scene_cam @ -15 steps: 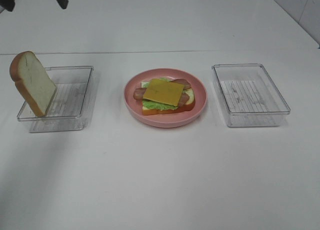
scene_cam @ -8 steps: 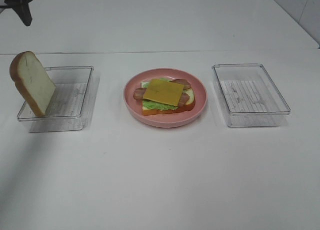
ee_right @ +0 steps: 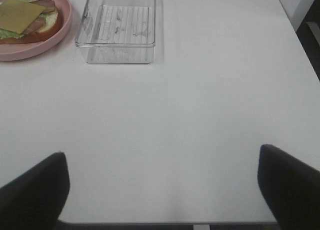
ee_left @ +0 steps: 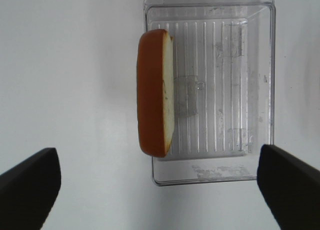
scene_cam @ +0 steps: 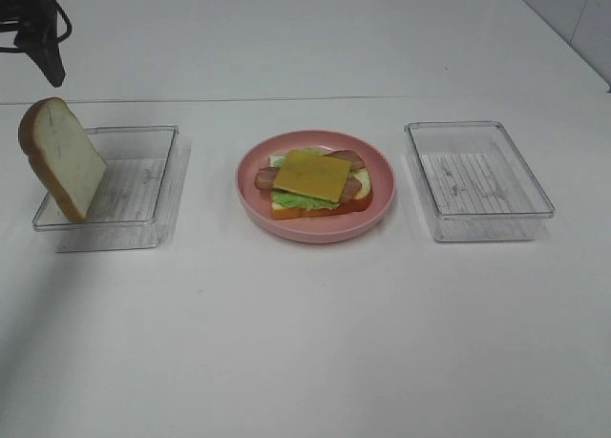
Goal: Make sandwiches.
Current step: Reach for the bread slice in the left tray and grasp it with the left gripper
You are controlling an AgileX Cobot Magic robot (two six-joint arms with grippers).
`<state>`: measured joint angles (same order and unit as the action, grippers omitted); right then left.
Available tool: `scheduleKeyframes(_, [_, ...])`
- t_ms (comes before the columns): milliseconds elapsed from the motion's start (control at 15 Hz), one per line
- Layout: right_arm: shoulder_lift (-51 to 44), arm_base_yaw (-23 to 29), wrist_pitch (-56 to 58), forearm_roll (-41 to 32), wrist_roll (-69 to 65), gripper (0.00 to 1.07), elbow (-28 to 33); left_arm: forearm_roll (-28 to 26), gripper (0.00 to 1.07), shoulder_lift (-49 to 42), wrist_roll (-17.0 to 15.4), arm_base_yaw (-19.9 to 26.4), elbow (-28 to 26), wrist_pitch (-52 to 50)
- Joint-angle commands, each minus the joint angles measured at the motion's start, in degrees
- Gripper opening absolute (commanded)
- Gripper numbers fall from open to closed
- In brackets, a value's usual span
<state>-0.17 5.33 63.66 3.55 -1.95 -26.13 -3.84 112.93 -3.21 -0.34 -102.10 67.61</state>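
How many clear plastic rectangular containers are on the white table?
2. One clear plastic container is left of the round pink plate, with a bread slice leaning on its edge. The other container is right of the plate.

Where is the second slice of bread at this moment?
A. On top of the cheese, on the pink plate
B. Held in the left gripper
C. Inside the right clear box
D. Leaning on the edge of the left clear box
D: the bread slice stands tilted against the rim of the left clear box, apart from the open left gripper.

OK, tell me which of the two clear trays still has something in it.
The left tray: a bread slice stands on edge against its outer wall. The right tray, on the plate's other side, holds nothing.
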Motion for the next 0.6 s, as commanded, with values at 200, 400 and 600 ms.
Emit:
scheduleKeyframes(200, [-1.72,-0.40,-0.63,0.17,0.69,0.99,0.23,-0.57,1.01,5.73,1.43,0.00,0.52,-1.66])
scheduleKeyframes(400, [-1.72,-0.40,-0.63,0.17,0.69,0.99,0.23,-1.38,1.01,9.63,2.23,0.00,0.52,-4.30])
scheduleKeyframes(600, [-1.72,-0.40,-0.63,0.17,0.69,0.99,0.23,-2.58,1.01,11.75,3.21,0.00,0.52,-5.56])
